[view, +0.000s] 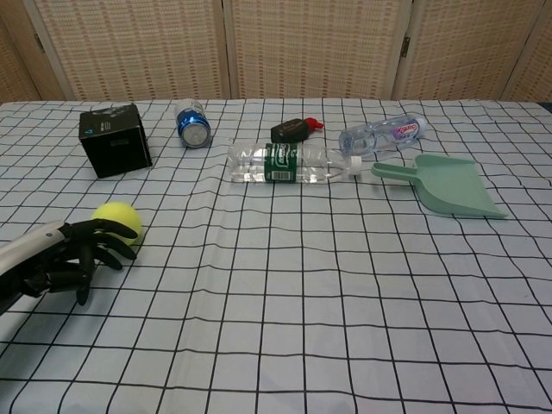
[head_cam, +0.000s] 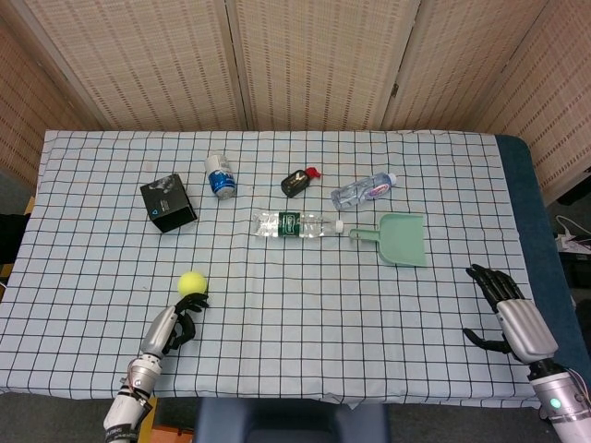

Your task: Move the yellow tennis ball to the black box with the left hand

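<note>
Left hand [view: 79, 250] lies low over the checked tablecloth [view: 285, 293] at the near left, fingers spread and holding nothing; its fingertips [view: 121, 228] reach the near side of the yellow tennis ball [view: 117, 217] — touching or just short of it, cannot tell which. In the head view the same hand [head_cam: 178, 318] sits just below the ball [head_cam: 192, 281]. Ball rests on the cloth, well apart from the black box [view: 115, 140], which stands upright further back on the left [head_cam: 168, 202].

Right hand [head_cam: 503, 305] shows only in the head view, at the near right edge of the table, palm down, fingers apart, nothing in it.

Other items, all toward the back — blue can [view: 193, 126] on its side just right of the box; clear water bottle with green label [view: 291, 162] lying at centre; small black-and-red object [view: 294, 129] behind it; second clear bottle [view: 382, 135] lying to the right; green dustpan [view: 448, 185] flat, handle toward the centre bottle's cap.
</note>
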`<action>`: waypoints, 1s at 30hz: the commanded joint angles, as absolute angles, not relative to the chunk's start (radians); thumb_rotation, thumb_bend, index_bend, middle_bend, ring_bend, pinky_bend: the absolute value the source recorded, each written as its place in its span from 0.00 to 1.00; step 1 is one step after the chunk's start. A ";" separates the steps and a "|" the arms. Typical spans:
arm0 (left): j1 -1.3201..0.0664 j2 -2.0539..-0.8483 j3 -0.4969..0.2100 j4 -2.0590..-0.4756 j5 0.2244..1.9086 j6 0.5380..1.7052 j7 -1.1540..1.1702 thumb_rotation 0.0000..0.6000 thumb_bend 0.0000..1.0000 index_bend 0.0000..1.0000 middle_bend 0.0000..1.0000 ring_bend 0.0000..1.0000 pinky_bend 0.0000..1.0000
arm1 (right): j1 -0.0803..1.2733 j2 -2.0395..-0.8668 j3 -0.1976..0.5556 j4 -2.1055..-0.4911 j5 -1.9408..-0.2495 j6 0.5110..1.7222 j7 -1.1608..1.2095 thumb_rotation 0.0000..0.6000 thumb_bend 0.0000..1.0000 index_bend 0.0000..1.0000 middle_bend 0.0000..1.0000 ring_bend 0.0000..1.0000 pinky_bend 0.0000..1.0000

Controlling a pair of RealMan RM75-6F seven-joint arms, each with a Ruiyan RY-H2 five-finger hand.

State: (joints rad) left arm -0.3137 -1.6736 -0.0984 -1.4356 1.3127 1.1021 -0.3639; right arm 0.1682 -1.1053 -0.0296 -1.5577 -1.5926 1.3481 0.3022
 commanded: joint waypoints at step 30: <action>-0.428 -1.677 -0.162 -1.340 1.269 1.024 -0.208 1.00 0.87 0.25 0.29 0.29 0.57 | 0.170 -1.105 -0.032 -1.559 -1.592 1.342 0.299 1.00 0.16 0.00 0.00 0.00 0.00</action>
